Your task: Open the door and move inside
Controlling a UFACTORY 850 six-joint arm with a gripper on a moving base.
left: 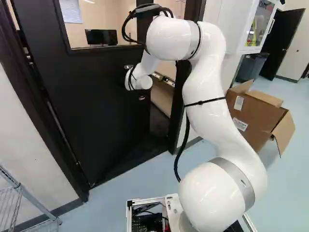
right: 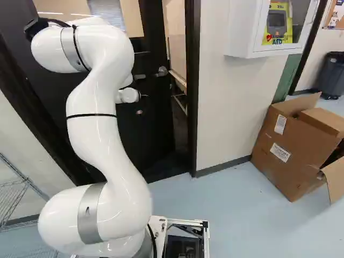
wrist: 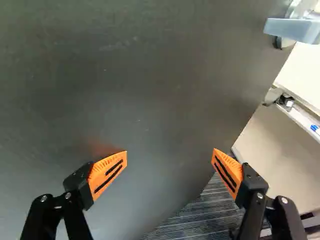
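Arm bent up and forward, wrist near the dark door, pincer spread wide, facing its surface, apart from the lever handle. Door stands ajar, its leaf partly across the doorway. Wire shelf at the left of the left base view; right of the doorway, a cardboard box with flaps open; above, a white cabinet holding a yellow device

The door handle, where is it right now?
In the right base view, the door handle is left of the middle, near the free edge of the door, above the arm's end.
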